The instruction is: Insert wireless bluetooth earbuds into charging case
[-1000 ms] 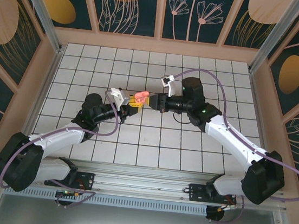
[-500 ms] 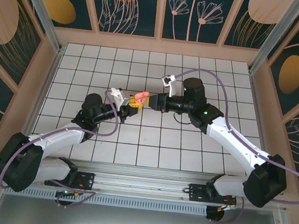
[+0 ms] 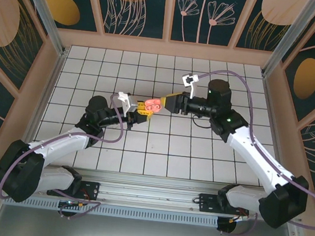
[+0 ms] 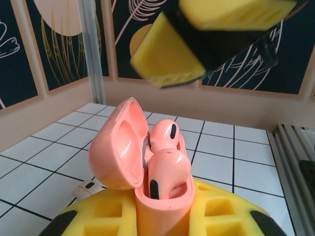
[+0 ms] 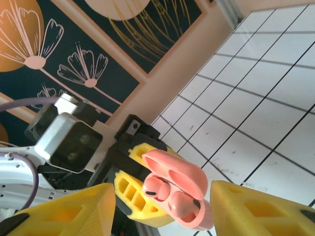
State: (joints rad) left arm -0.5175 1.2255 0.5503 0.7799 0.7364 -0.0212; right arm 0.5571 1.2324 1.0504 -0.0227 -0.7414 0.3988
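A salmon-pink charging case [image 4: 165, 206] stands lid-open [image 4: 115, 147] between the yellow fingers of my left gripper [image 4: 165, 219], which is shut on its body. Two salmon-pink earbuds [image 4: 165, 133] [image 4: 167, 169] sit in its wells. In the top view the case [image 3: 152, 103] is held above mid-table by the left gripper [image 3: 143, 108]. My right gripper [image 3: 168, 102] is just right of it, open and holding nothing. In the right wrist view its fingers flank the case [image 5: 179, 174] and the earbuds [image 5: 156, 188] without touching.
A small pale piece with a dark oval [image 4: 87, 186] lies on the white tiles under the lid; I cannot tell what it is. Wooden walls [image 3: 166, 47] with dark floral panels close in the tiled floor [image 3: 199, 152]. The right gripper's blurred yellow fingers [image 4: 167, 59] hang above the case.
The right gripper has drawn back to the right from the case, and its arm has shifted right. The left gripper has kept hold of the case and barely moved.
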